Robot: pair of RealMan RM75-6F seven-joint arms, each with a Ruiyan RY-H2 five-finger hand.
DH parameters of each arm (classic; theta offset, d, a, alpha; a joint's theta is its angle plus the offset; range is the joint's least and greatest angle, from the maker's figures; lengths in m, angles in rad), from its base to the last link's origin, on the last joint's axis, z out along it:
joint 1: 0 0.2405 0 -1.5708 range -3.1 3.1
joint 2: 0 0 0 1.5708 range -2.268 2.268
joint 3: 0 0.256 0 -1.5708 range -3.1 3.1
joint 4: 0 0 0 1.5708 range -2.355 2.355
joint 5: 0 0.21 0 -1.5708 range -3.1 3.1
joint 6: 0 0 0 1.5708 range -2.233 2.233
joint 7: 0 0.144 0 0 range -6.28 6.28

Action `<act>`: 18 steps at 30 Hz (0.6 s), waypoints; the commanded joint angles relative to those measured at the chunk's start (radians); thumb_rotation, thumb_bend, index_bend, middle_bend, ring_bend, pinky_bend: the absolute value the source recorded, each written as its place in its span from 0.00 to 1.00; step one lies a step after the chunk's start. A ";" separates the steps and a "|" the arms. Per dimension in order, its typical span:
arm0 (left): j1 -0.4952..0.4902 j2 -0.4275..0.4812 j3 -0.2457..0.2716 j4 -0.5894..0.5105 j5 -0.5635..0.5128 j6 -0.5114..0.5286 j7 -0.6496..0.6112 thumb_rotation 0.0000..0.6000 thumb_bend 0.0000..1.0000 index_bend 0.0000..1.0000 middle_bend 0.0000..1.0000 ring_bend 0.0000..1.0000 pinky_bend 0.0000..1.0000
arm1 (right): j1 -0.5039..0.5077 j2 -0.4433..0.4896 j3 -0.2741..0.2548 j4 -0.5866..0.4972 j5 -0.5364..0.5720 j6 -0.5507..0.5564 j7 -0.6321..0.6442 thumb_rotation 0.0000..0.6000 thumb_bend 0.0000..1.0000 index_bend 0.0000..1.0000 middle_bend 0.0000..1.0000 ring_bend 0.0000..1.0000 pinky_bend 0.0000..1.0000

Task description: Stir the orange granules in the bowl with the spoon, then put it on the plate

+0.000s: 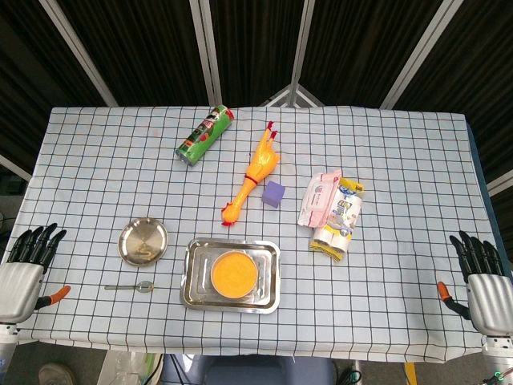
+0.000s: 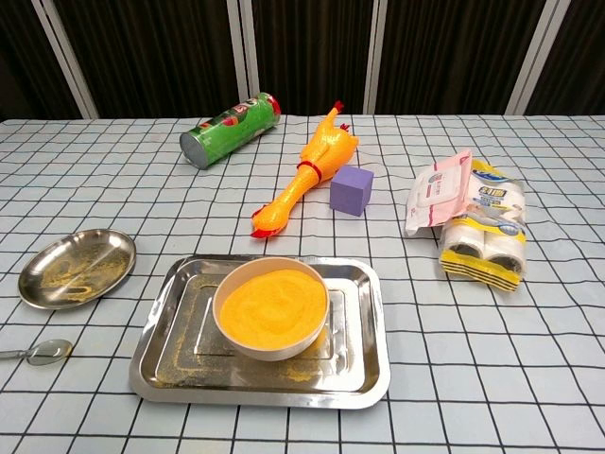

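Both hands: left hand and right hand at the frame's lower corners, fingers apart, holding nothing.
Spoon: flat on the counter, lower left, below the plate.
Risk: its thin handle may slip your pinch.
Bowl: heaped granules; hard stirring spills them into the tray.

- My left hand sits at the near left corner of the tabletop, fingers spread and pointing away from me, holding nothing.
- My right hand sits at the tabletop's near right corner, fingers likewise apart and empty.
- I see neither hand in the chest view.
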 commanded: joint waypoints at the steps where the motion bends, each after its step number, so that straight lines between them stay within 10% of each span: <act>1: 0.000 0.000 0.000 0.000 -0.001 0.000 0.000 1.00 0.17 0.00 0.00 0.00 0.00 | 0.000 0.001 -0.001 -0.004 0.004 -0.006 0.010 1.00 0.40 0.00 0.00 0.00 0.00; 18: -0.018 0.000 0.012 -0.029 -0.031 -0.071 0.019 1.00 0.17 0.00 0.00 0.00 0.00 | 0.006 0.010 -0.007 -0.027 0.021 -0.038 0.037 1.00 0.40 0.00 0.00 0.00 0.00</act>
